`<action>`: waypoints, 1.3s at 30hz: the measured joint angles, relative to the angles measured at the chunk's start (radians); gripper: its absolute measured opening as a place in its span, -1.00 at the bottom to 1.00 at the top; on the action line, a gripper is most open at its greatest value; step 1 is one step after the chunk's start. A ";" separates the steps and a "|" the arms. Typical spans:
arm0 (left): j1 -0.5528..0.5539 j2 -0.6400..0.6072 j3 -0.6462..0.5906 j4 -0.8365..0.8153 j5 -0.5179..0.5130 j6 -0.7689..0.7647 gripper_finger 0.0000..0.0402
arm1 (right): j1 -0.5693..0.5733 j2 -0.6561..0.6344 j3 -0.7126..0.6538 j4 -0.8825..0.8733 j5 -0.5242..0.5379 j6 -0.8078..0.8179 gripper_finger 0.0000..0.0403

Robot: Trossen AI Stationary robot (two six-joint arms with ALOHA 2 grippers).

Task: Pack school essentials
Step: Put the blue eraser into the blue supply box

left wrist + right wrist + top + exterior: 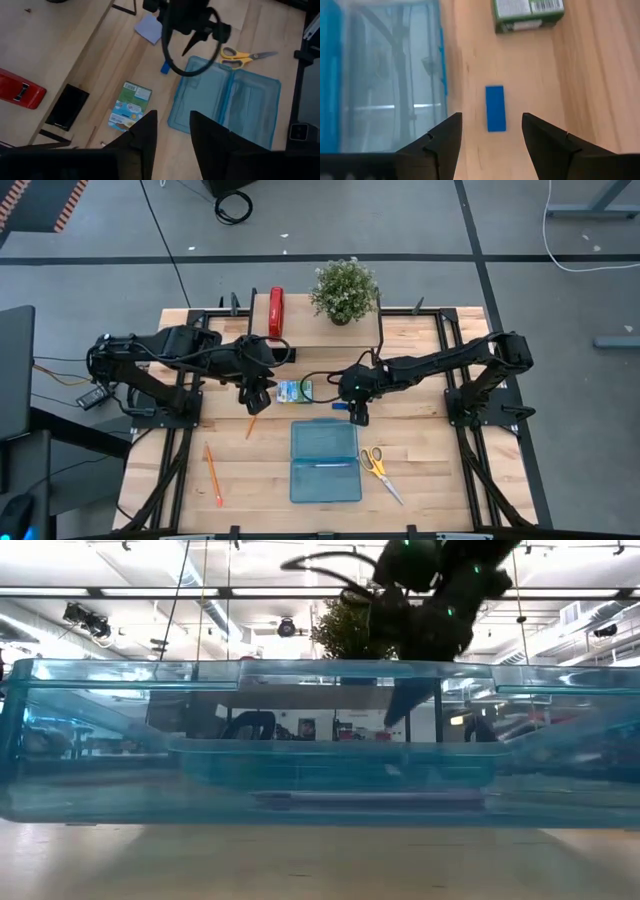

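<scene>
- High view, left to right: two orange pencils [213, 474] [251, 426] are counted on the table [430, 470], then one green-blue printed packet [293, 391], one tiny blue eraser [340, 406], one open translucent blue case [325, 461], one pair of yellow-handled scissors [378, 470].
- One red stapler [276, 311] and one potted plant [344, 289] are seen at the far edge.
- Left gripper [171, 131] is held parted and empty above the table, left of the packet.
- Right gripper [491, 134] is spread, empty, straddling the eraser from above.
- A lavender sticky-note pad [148, 28] is shown only by the left wrist view.
- A purple pen [370, 798] inside the case is seen in the low view.
</scene>
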 joint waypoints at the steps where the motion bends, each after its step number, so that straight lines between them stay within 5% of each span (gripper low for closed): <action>1: 0.000 0.000 0.000 0.000 0.000 -0.011 -0.37 | -0.003 0.000 -0.021 0.034 -0.003 0.000 0.06; 7: 0.001 0.000 0.000 0.003 0.000 -0.043 -0.33 | -0.010 0.000 -0.118 0.240 -0.022 0.000 0.06; 15: 0.013 0.000 0.000 0.003 -0.001 -0.035 -0.31 | -0.010 0.001 -0.205 0.298 -0.023 0.000 0.06; 39: 0.026 0.000 0.000 -0.003 -0.001 -0.050 -0.23 | -0.032 0.186 -0.186 0.450 -0.036 0.002 0.05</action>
